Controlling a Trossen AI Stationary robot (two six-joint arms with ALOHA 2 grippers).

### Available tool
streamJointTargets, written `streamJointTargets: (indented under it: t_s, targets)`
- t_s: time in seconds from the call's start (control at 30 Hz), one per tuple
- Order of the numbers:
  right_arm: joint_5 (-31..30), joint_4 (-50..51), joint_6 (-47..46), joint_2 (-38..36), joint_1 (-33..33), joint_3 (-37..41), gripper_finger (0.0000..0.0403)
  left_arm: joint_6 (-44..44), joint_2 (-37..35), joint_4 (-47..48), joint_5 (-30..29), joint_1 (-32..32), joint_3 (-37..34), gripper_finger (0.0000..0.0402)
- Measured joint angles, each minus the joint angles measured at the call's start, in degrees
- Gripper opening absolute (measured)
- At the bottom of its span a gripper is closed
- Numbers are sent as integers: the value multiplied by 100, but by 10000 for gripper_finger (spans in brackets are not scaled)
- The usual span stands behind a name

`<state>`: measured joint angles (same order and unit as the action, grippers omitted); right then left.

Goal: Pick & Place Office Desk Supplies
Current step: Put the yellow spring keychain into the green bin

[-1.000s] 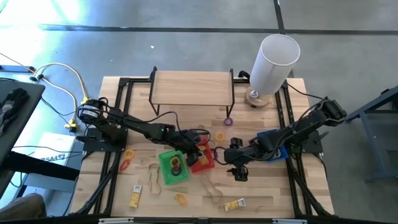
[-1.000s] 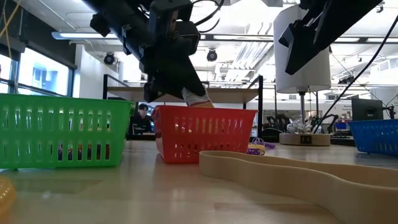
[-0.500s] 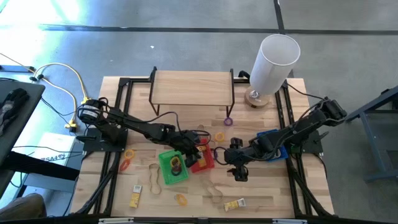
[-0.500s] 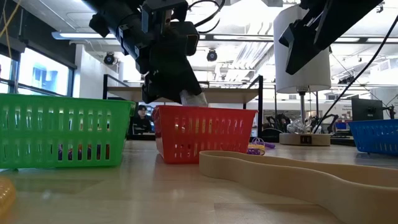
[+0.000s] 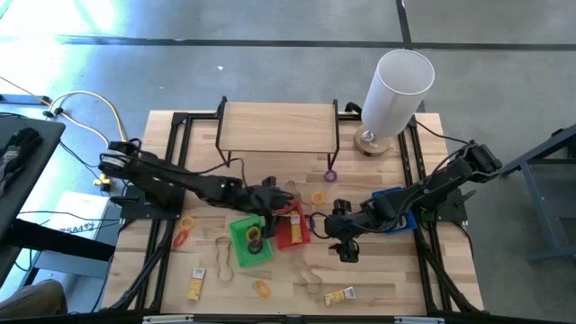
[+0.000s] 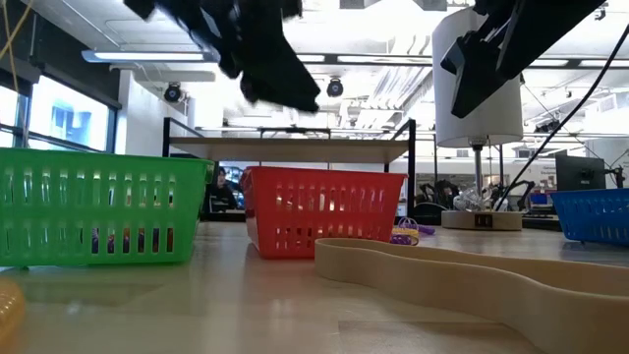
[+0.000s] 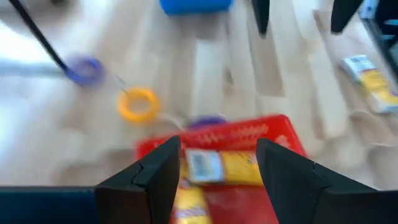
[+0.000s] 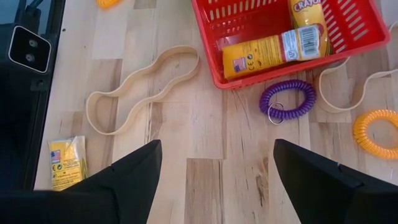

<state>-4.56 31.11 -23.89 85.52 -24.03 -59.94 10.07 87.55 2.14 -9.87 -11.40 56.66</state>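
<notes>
Release step over red basket [image 8: 292, 37]: two yellow packets [image 8: 273, 48] lying inside, one directly beyond left gripper [image 7: 217, 168], jaws apart and empty, raised above the basket's near wall. Right gripper [image 8: 214, 180] parked over bare table [image 8: 205, 130] beside the basket, jaws wide apart, empty. Next move, judged: reach for a loose item, calling for a low approach to flat, thin things. Nearest to right gripper: purple coil ring [image 8: 287, 98] just outside the basket wall, tan rubber-band loop [image 8: 144, 87] and another yellow packet [image 8: 67, 163] on the table. Green basket [image 5: 250, 243] just beside the red one.
</notes>
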Motion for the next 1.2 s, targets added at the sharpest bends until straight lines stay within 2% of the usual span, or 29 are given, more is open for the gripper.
streamJointTargets:
  t_s: [0.13,0.23,0.47,0.6,0.73,0.9,1.07,1.2]
  targets:
    - [-164,77,396,82,2,0,298,-583,-268,16,-1050,-352,0,203]
    - [-594,309,936,212,2,99,298,-705,-376,12,-1361,-560,0,203]
    - [-1009,-745,1060,323,126,1018,298,-121,-387,403,-1423,-627,0,203]
    - [-1682,-1009,1017,315,280,1202,298,58,-387,482,-1428,-579,0,203]
    - [-1651,-1501,930,315,420,1329,298,76,-387,482,-1427,-581,0,203]
    - [-2298,-1715,1345,402,653,1343,298,62,-388,476,-1427,-603,0,203]
    - [-1898,-1745,1436,861,1025,1357,293,74,-385,481,-1423,-603,0,203]
    - [-1898,-2051,1775,1229,1242,1341,279,78,-370,526,-1407,-603,-4,203]
